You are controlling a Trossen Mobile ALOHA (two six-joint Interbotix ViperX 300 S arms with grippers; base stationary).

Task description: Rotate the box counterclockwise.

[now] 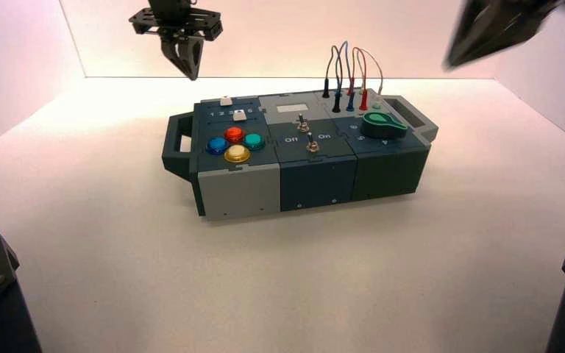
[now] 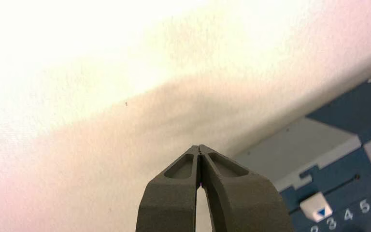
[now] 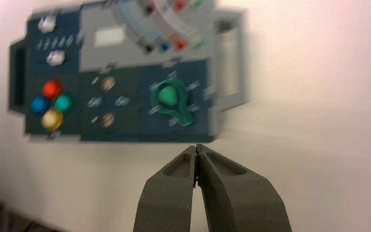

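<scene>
Long panel box awaiting a counterclockwise turn

The box [image 1: 316,173] sits on the bench [image 1: 294,287], touched by neither hand; the left hand [image 1: 193,78] is above and beyond its left end, the right hand [image 1: 450,65] above and beyond its right, both closed to a point; it looks rigid and fairly weighty, likelier to slide than lift; the left handle [image 1: 171,145] and right handle [image 1: 412,114] seem the best places to push or hook, only the left one well clear of the looped wires [image 1: 352,66], probably the most easily snagged part.

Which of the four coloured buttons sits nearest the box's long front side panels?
The yellow button; the red, blue and green ones sit farther back.
</scene>
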